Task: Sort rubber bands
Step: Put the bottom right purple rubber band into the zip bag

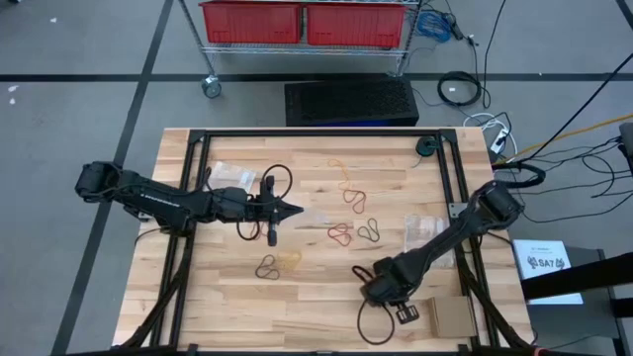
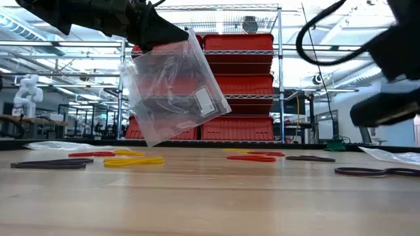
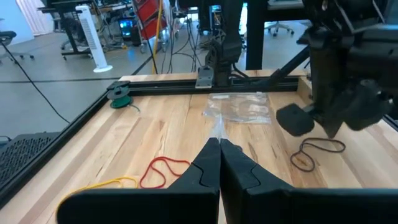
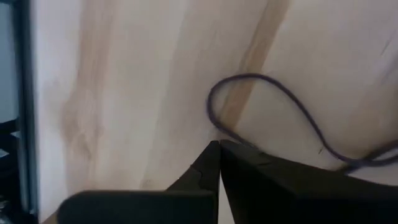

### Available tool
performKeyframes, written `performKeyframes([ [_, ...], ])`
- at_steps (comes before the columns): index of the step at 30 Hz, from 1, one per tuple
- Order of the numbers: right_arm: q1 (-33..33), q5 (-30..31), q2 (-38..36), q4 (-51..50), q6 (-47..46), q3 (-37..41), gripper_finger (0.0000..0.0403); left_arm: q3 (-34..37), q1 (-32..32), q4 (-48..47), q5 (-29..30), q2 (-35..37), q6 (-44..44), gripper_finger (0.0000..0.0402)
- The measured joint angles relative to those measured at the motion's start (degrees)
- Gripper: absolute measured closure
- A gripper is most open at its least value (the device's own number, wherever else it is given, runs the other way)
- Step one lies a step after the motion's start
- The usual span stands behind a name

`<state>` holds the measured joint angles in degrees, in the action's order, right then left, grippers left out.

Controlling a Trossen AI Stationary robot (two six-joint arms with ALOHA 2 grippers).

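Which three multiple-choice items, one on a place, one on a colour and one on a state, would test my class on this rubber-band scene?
1. The clear bag in the left claw is
A. flat on the table
B. hanging above the table
C. on the shelf

2. The bins behind the table are
A. blue
B. green
C. red

3. The right claw is
A. shut
B. wide open
C. out of view

Key: 1 B, the low view shows the bag clear of the wood. 2 C, red in the high and low views. 3 A, its tips meet on a dark band.
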<state>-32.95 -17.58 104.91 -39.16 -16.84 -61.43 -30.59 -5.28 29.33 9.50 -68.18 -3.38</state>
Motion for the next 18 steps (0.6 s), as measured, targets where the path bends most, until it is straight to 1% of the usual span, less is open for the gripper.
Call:
performKeyframes([
  [5,1.79,-1.05,0.56,1.54,-0.58,-0.15,0.0402,0.00,0.00,0.09,0.00,0.00,0.00,0.0402],
  [11,5.75,5.31,0.71,2.98,-1.13,-3.78,0.0402,0.00,0.00,0.07,0.00,0.00,0.00,0.0402],
  [18,9.90,7.90,0.71,3.56,-1.44,-5.49,0.0403,0.00,0.00,-0.47,0.00,-0.02,0.02,0.0402],
])
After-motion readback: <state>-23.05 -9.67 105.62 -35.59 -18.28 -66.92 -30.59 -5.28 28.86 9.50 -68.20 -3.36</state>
